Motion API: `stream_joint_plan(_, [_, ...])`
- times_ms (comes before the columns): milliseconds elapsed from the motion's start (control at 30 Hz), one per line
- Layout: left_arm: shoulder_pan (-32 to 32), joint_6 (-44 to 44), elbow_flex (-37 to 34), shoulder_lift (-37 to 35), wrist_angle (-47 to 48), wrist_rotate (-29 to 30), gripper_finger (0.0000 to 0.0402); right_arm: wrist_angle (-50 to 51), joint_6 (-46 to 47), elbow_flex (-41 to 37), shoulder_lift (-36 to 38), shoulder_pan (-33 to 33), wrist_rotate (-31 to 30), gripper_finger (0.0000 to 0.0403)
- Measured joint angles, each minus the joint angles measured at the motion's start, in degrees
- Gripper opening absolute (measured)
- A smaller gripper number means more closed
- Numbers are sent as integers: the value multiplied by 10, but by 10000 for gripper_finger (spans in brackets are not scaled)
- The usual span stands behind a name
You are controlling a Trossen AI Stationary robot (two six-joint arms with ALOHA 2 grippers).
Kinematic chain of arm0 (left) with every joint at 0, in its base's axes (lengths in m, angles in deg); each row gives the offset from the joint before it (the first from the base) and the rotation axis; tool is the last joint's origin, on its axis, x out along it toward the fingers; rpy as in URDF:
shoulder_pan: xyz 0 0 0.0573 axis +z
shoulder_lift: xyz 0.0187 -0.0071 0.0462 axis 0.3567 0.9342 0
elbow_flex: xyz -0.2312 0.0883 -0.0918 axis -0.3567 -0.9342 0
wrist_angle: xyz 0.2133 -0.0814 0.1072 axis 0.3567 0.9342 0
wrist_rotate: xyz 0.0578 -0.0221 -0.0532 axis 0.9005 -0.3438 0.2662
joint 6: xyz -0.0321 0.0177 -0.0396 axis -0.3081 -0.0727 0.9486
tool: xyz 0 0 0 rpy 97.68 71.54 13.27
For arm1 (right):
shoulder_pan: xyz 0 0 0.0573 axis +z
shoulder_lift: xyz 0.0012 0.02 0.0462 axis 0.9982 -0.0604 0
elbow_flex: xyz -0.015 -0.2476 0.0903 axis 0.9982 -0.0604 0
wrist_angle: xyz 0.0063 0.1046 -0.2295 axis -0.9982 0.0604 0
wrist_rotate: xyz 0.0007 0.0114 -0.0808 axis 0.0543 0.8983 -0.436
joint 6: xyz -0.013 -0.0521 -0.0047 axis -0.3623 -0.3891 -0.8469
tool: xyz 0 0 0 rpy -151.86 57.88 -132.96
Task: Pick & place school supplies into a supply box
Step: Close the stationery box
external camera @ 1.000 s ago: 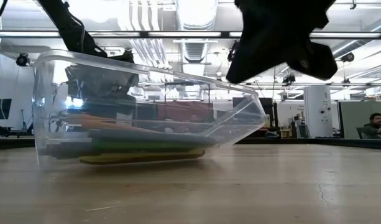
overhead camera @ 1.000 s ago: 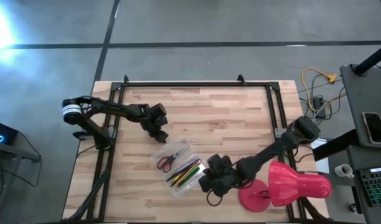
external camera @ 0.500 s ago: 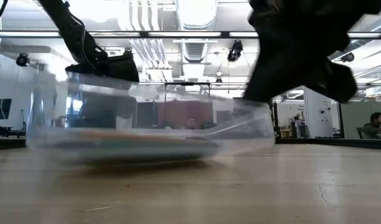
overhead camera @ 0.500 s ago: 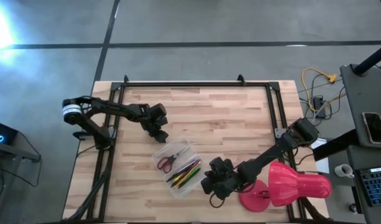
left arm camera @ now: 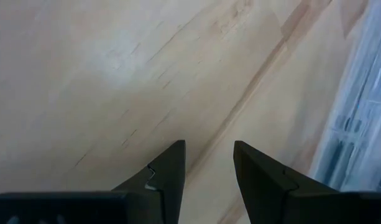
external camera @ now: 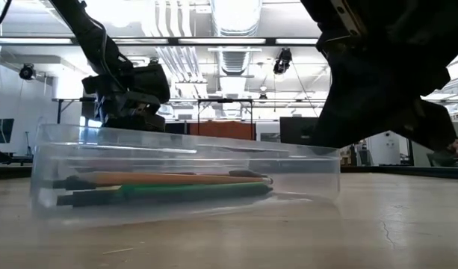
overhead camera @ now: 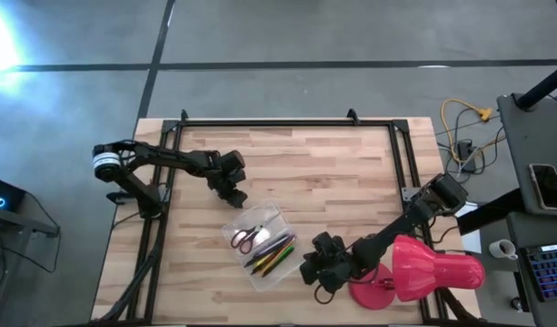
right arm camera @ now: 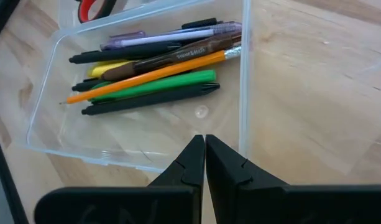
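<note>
Landmark: supply box (overhead camera: pixel 260 245), flat on the table (overhead camera: pixel 333 173), long axis diagonal. Left gripper (overhead camera: pixel 231 193) hangs just beyond the box's far-left corner, fingers parted, nothing between them. Inside the box: scissors (overhead camera: pixel 243 238) at the far end, pens and pencils (right arm camera: pixel 153 65) lying crosswise. Right gripper (overhead camera: pixel 316 270) sits just off the box's right end, fingers pressed together, empty; judged the nearer arm. Pink-red lamp (overhead camera: pixel 414 270) stands right of the box, in front of that arm; no loose supplies seen outside the box
</note>
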Motion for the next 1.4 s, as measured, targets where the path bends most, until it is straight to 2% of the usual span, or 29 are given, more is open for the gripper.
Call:
stream_joint_plan(367, [-37,41,-5,0,-6,-17,121,-40,-1,-23,1,0,-1,8])
stream_joint_plan(667, [-102,96,-4,23,-74,-46,121,-42,-14,-24,1,0,4,8])
stream_joint_plan(833, [-112,107,10,25,-82,-55,121,-41,-15,-25,0,0,6,8])
stream_joint_plan(1167, [-116,116,89,22,-82,-91,121,-42,-18,-26,0,0,5,8])
stream_joint_plan(1400, [-144,115,163,22,-80,-93,121,-43,-19,-30,0,0,3,8])
